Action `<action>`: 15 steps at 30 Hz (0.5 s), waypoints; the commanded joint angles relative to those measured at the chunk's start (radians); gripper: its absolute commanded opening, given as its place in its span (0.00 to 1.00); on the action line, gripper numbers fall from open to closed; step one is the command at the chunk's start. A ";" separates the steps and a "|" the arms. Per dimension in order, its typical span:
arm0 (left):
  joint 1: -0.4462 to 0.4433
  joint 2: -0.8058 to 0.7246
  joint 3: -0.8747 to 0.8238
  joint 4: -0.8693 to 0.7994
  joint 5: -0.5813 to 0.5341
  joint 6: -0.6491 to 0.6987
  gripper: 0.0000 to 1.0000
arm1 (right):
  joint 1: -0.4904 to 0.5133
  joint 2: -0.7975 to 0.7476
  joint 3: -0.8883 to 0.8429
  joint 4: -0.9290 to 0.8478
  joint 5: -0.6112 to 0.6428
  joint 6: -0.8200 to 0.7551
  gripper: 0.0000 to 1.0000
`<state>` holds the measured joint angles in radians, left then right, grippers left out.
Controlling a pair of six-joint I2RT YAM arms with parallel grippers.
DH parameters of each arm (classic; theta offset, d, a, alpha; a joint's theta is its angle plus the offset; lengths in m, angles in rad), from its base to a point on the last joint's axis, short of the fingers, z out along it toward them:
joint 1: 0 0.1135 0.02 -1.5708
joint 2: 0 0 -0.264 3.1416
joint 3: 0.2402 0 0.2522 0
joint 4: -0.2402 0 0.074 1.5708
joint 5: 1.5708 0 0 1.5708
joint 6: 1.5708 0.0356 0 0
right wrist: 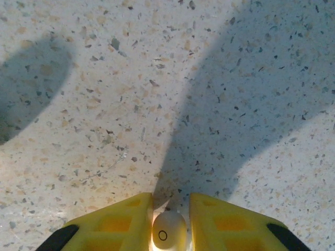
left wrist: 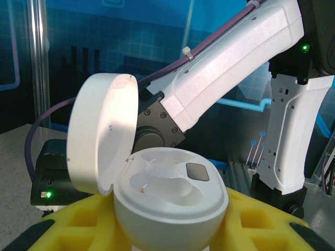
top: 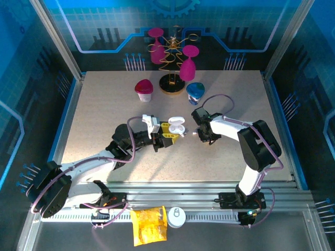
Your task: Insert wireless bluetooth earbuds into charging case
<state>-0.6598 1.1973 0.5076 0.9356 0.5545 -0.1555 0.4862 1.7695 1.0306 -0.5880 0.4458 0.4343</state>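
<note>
My left gripper (left wrist: pixel 170 232) is shut on a white charging case (left wrist: pixel 172 209), its yellow fingers (left wrist: pixel 78 225) pressing the rounded body from both sides. The lid (left wrist: pixel 102 138) stands open to the left, and both moulded wells look empty. From above, the case (top: pixel 176 125) sits mid-table with the left gripper (top: pixel 168 134) just left of it. My right gripper (right wrist: pixel 170 209) is shut on a small white earbud (right wrist: pixel 168 232), pinched between its yellow fingers (right wrist: pixel 125 217) above bare speckled tabletop. In the top view the right gripper (top: pixel 195 132) hangs just right of the case.
At the back of the table stand a golden rack (top: pixel 172 78) with pink glasses, an upturned pink cup (top: pixel 143 89) and a blue cup (top: pixel 195 92). A yellow bag (top: pixel 148 225) and a white round object (top: pixel 176 217) lie on the front rail.
</note>
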 commanded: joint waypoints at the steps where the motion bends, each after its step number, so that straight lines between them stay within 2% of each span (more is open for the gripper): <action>1: 0.009 -0.013 0.002 0.011 -0.006 0.020 0.26 | 0.015 0.017 0.019 -0.050 0.022 -0.003 0.20; 8: 0.008 -0.010 0.003 0.015 -0.004 0.017 0.26 | 0.012 0.019 0.019 -0.057 0.012 -0.002 0.12; 15: 0.008 -0.016 0.002 0.011 -0.006 0.018 0.26 | -0.006 -0.081 -0.005 -0.038 -0.054 0.006 0.13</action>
<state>-0.6598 1.1973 0.5076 0.9356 0.5545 -0.1555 0.4877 1.7523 1.0344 -0.6132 0.4294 0.4282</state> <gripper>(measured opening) 0.366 0.136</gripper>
